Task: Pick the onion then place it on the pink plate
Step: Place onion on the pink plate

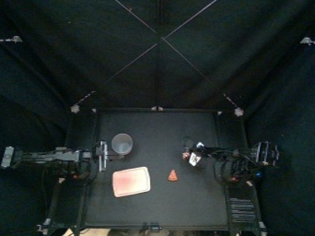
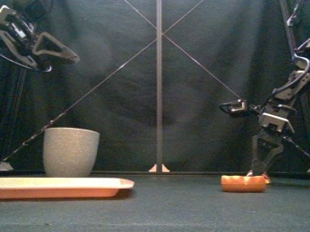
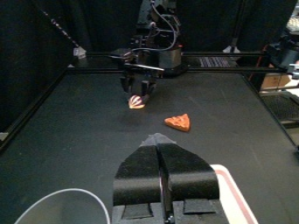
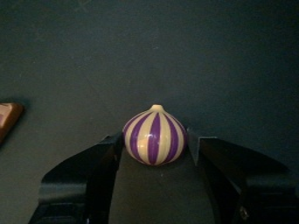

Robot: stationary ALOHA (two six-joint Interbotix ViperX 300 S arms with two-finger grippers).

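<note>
By my reading, the job is at its opening stage. The flat pink plastic plate lies toward the front edge of the tabletop, a little left of the middle, with nothing on it. The small round toy onion with purple and white stripes is right of the middle of the tabletop, about halfway between front and back and well apart from the plate. The right tool hangs over it, jaws spread to either side and just beside its flanks. I cannot make out firm contact, nor whether the onion rests on the surface or hangs just clear of it. So the pick is not yet finished. What is left is closing on the onion, raising it, carrying it leftward and setting it on the plate. The left tool rests near the left edge, jaws pressed together on nothing.

Black curtains close the booth at the back and sides. The black tabletop is flat and matte. A tall grey speckled cup stands upright behind the plate, nearer the left edge and apart from it. A small orange-red wedge-shaped toy lies between the plate and the onion, nearer the onion. It sits close to the likely path, so the carry should pass above it.
</note>
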